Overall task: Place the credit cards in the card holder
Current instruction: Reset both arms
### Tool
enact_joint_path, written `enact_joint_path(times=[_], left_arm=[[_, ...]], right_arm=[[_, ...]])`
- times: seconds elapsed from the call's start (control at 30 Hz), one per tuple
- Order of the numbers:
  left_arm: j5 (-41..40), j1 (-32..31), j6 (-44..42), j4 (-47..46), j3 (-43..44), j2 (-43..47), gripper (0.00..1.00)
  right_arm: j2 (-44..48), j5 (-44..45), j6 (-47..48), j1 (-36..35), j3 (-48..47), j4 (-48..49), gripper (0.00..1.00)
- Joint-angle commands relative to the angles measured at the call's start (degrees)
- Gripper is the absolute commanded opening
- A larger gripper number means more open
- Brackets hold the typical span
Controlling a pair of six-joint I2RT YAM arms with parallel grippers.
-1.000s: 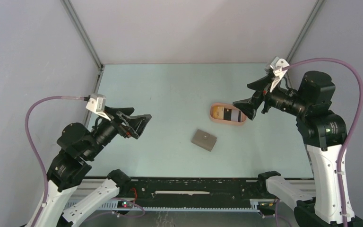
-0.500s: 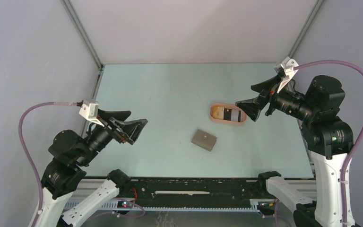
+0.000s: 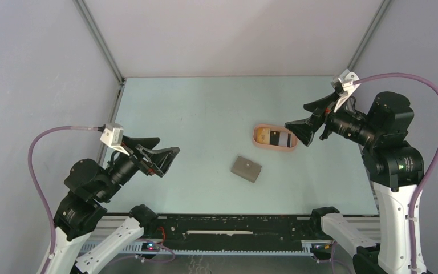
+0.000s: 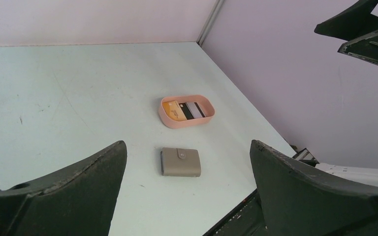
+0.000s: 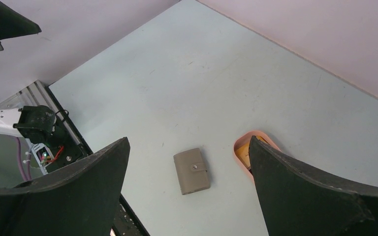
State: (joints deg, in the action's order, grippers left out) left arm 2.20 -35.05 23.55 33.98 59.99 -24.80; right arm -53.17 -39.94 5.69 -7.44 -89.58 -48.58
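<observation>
The card holder [image 3: 246,169] is a small grey snap-closed case lying flat near the table's middle, also seen in the left wrist view [image 4: 180,162] and the right wrist view [image 5: 192,171]. The credit cards [image 3: 272,137] lie side by side in a peach oval tray [image 3: 257,141] just beyond it; an orange-yellow one [image 4: 173,109], a dark one and a pale one show. My left gripper [image 3: 169,145] hovers open, well left of the holder. My right gripper [image 3: 295,115] hangs open above the tray's right end. Neither holds anything.
The tray [image 4: 176,123] sits apart from the holder, toward the right wall. Grey walls enclose the table on three sides. A black rail [image 3: 234,225] with the arm bases runs along the near edge.
The left arm has drawn back and sunk a little toward the near left. The right arm shifted slightly right early on, then held still. Both grippers stayed open.
</observation>
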Motion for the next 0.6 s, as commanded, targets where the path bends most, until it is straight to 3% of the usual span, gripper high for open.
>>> enact_joint_path(times=[0.0,0.57], left_arm=[[0.7,0.5,0.2,-1.4,-1.4,0.7,1.00],[1.3,0.5,0.1,-2.9,-3.3,0.5,1.00]], right_arm=[[0.5,-0.6,-1.4,0.7,0.2,1.5,1.00],[0.6,-1.0,-1.5,1.6,0.8,1.9,1.00]])
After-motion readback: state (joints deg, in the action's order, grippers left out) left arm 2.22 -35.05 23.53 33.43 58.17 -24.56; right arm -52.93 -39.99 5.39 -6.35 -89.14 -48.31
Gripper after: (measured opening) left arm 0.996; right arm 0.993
